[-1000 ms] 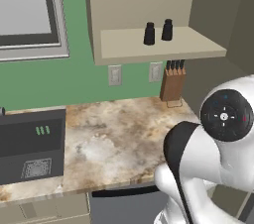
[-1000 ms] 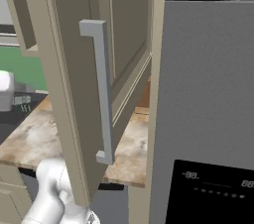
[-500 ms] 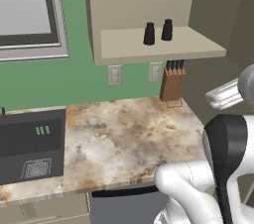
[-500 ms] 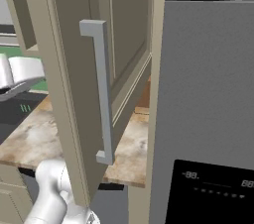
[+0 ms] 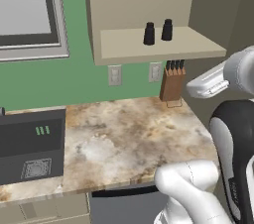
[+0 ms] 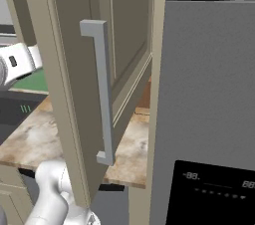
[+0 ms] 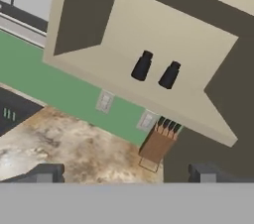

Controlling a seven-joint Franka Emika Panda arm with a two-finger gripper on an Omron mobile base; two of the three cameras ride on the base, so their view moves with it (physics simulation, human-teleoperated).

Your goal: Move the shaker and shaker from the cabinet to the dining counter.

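Two shakers, left shaker (image 5: 149,33) and right shaker (image 5: 167,29), stand upright side by side on the cabinet (image 5: 158,44) shelf, upper centre of the left base view, long axes vertical, narrow tops up. In the hand view they sit centre frame, tilted by camera roll. Gripper (image 7: 126,171) is at the bottom edge, well apart from both, jaws spread wide, nothing between them. Knife block (image 5: 172,84) sits on the worktop (image 5: 124,139) under the shelf. Cabinet door (image 6: 89,69) is swung open.

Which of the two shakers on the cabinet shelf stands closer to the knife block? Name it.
The right shaker, the one nearer the open side of the shelf. It stands almost above the knife block; the left shaker sits farther away.
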